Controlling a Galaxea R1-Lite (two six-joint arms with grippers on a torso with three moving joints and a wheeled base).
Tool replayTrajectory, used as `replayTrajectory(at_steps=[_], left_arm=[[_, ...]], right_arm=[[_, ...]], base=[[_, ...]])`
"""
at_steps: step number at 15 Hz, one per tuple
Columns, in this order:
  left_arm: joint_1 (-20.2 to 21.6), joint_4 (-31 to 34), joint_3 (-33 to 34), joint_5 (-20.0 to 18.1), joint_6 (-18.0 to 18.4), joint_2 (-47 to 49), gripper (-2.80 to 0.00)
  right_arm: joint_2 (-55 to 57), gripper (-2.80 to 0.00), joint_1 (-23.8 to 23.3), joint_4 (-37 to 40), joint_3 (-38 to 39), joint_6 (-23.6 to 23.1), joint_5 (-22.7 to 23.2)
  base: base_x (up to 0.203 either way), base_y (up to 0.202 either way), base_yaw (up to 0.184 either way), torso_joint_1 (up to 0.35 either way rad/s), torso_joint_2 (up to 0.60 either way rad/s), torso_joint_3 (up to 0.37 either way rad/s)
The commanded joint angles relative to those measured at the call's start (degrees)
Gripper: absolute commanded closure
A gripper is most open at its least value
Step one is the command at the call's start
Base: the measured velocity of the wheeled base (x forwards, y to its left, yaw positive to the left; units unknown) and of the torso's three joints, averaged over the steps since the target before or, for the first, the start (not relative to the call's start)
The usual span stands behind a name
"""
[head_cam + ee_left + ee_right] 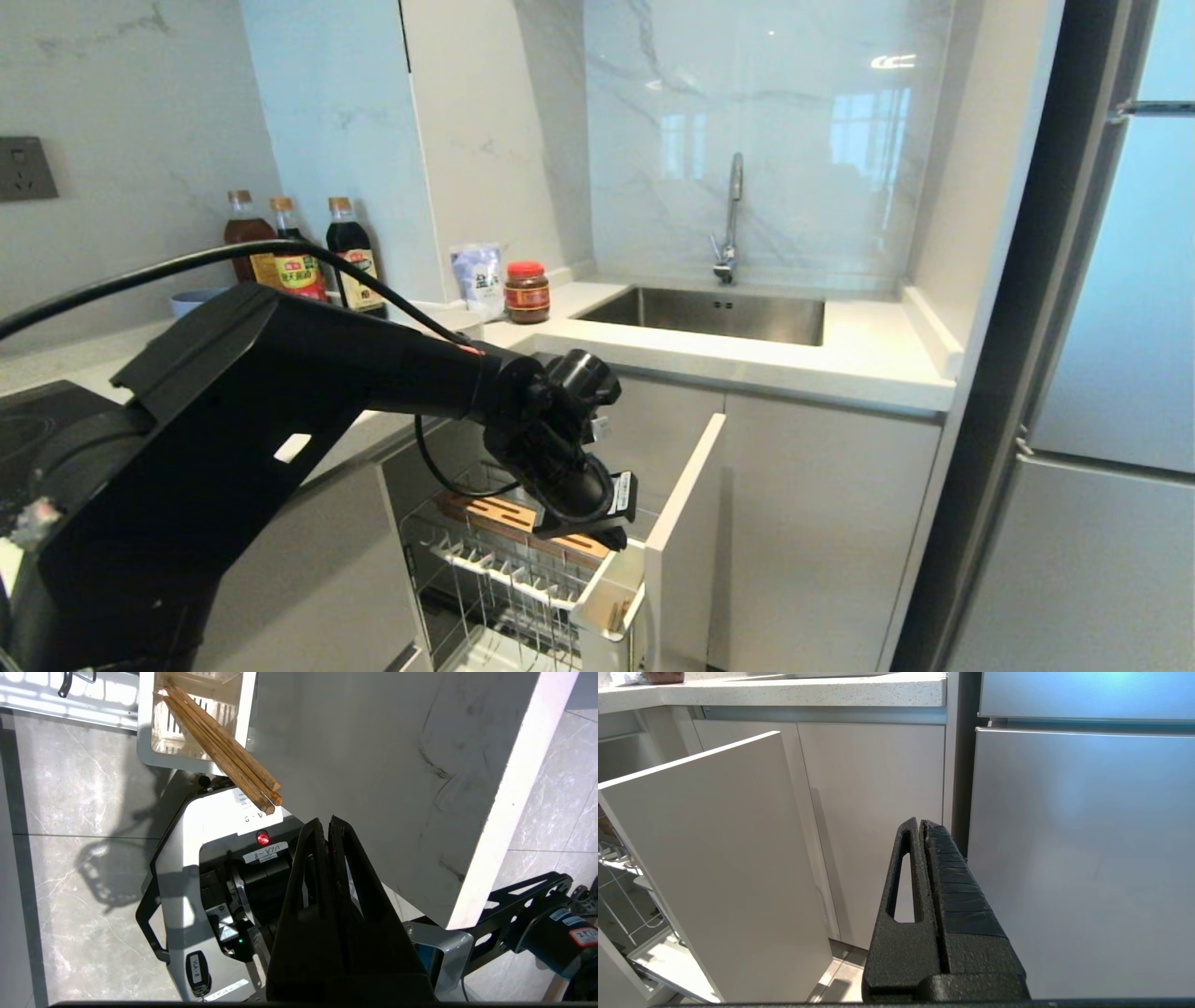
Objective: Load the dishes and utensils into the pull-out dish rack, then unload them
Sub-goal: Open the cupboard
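Your left gripper (pixel 325 826) hangs clenched and empty above the rack's cup (pixel 187 751), chopsticks (pixel 219 746) at its eleven o'clock. Unloading looks next: open, then pinch their tips.

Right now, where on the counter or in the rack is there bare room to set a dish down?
Bare: the counter right of the sink, up to the wall. Crowded: the back left by the bottles and jar. The rack prongs look empty, and the shut left gripper hangs off to their side; the cup holds the chopsticks.
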Motion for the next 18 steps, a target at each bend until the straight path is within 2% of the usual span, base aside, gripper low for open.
replayTrajectory(at_steps=[1,6,13,16,18], left_arm=[[-0.6,0.2,0.0,-0.1,-0.2,0.0,0.0],[-2.6,0.3,0.7,-0.3,-0.3,-0.4,0.0],[-3.0,0.3,0.8,-0.3,-0.3,-0.4,0.0],[-2.1,0.2,0.7,0.2,-0.3,-0.8,0.0],[0.1,0.2,0.2,0.9,-0.1,-3.1,0.0]], right_arm=[[0.0,0.0,0.0,0.0,0.0,0.0,0.0],[0.0,0.0,0.0,0.0,0.0,0.0,0.0],[0.0,0.0,0.0,0.0,0.0,0.0,0.0],[0.0,0.0,0.0,0.0,0.0,0.0,0.0],[0.0,0.0,0.0,0.0,0.0,0.0,0.0]], base=[[0.0,0.0,0.0,0.0,0.0,0.0],[0.0,0.0,0.0,0.0,0.0,0.0],[0.0,0.0,0.0,0.0,0.0,0.0],[0.0,0.0,0.0,0.0,0.0,0.0],[0.0,0.0,0.0,0.0,0.0,0.0]])
